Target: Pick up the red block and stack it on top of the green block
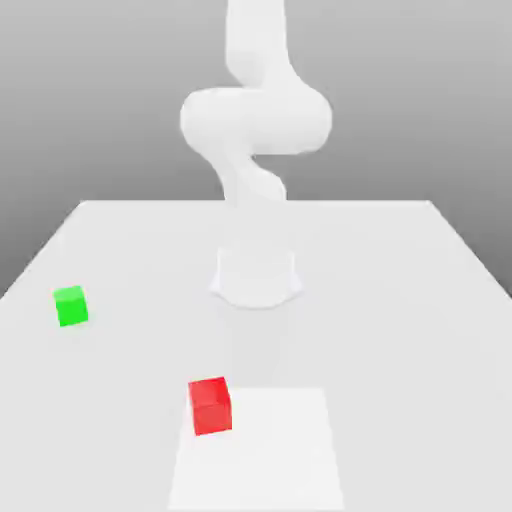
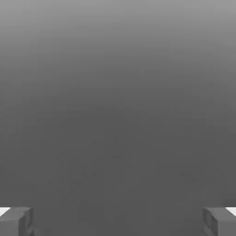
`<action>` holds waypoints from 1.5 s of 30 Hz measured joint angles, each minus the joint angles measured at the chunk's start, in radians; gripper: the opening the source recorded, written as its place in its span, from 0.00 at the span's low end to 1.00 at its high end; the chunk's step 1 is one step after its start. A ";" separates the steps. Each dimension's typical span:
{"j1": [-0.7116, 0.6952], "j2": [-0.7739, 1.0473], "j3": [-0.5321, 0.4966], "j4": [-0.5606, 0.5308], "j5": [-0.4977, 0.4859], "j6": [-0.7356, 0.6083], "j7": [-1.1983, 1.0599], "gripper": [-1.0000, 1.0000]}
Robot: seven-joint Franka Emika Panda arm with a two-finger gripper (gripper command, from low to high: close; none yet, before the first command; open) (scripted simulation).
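The red block (image 1: 210, 405) rests on the white table (image 1: 400, 300) near the front, a little toward the exterior view's left of centre. Farther back and close to the table's left edge in that view sits the smaller green block (image 1: 71, 305). The two cubes are well apart. In the hand view my gripper (image 2: 118, 222) is open, its grey fingertips (image 2: 16, 221) set wide apart with nothing between them, against a plain grey backdrop.
The white arm (image 1: 255, 120) rises from its round base (image 1: 256, 276) at the table's middle, behind both cubes. A paler rectangular patch (image 1: 270, 450) lies at the front, with the red block on its back left corner in the exterior view.
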 joint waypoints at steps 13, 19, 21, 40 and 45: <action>-0.282 0.423 0.185 -0.277 -0.068 0.262 0.650 0.50; -0.339 0.604 0.193 -0.404 -0.044 0.382 0.905 0.50; -0.345 0.659 0.191 -0.446 -0.002 0.423 0.966 0.50; -0.261 0.954 0.054 -0.434 -0.174 0.669 1.156 0.00; -0.287 0.899 0.094 -0.439 -0.123 0.623 1.121 0.00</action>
